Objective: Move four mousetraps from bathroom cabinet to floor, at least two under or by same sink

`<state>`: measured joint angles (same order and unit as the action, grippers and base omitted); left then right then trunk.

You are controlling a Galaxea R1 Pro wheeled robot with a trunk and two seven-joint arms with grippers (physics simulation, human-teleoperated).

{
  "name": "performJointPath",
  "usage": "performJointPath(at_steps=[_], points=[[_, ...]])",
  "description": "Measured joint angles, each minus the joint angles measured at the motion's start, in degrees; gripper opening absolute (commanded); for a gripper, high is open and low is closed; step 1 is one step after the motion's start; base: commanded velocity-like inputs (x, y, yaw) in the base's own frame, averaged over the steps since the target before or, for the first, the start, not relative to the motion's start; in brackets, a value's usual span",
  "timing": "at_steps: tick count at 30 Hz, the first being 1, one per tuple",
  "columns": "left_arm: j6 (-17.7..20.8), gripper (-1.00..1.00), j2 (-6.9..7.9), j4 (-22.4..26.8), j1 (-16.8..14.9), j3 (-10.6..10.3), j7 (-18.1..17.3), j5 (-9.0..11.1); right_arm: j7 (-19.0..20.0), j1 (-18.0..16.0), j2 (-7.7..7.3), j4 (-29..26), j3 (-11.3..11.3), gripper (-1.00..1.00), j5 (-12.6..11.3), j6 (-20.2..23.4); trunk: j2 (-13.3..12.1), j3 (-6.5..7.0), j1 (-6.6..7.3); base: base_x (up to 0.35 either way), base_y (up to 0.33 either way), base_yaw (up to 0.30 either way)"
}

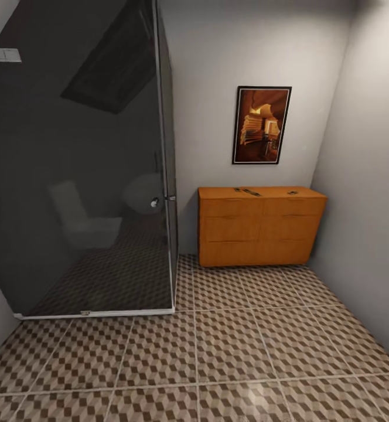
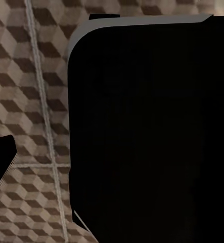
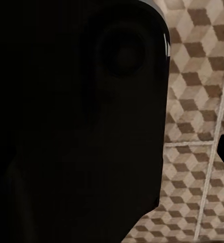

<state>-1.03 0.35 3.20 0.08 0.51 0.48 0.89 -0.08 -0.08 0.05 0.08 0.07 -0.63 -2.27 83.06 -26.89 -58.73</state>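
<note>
Head view: the orange-brown cabinet (image 1: 260,225) stands against the far wall in the right corner, under a framed picture (image 1: 262,125); small dark mousetraps (image 1: 247,191) lie on its top, one further piece (image 1: 292,192) toward the right end, their count too small to tell; a dark glass shower enclosure (image 1: 83,176) occupies the left; the cube-patterned bathroom floor (image 1: 229,351) spreads in front. Wrist views: a black robot body (image 2: 152,131) above the tiles; whether either gripper is wide or narrow cannot be told.

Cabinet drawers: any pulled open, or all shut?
All shut: the cabinet shows flush drawer fronts, none sticking out. Small dark mousetraps lie on top.
</note>
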Motion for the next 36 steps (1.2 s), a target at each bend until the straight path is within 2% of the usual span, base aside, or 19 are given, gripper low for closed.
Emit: performJointPath(at_steps=[28,36], points=[[0.0,1.0,-0.08,0.02,0.0,0.05,0.0,0.0,0.0,0.0,0.02,0.0,-0.06,1.0,0.0,0.0,0.0,0.28,0.0,0.002,-0.001,-0.286],[0.07,1.0,-0.02,-0.05,0.0,0.02,0.0,0.13,-0.07,0.0,-0.02,0.0,-0.14,1.0,0.01,0.01,0.0,0.42,0.02,0.154,-0.085,-0.164]])
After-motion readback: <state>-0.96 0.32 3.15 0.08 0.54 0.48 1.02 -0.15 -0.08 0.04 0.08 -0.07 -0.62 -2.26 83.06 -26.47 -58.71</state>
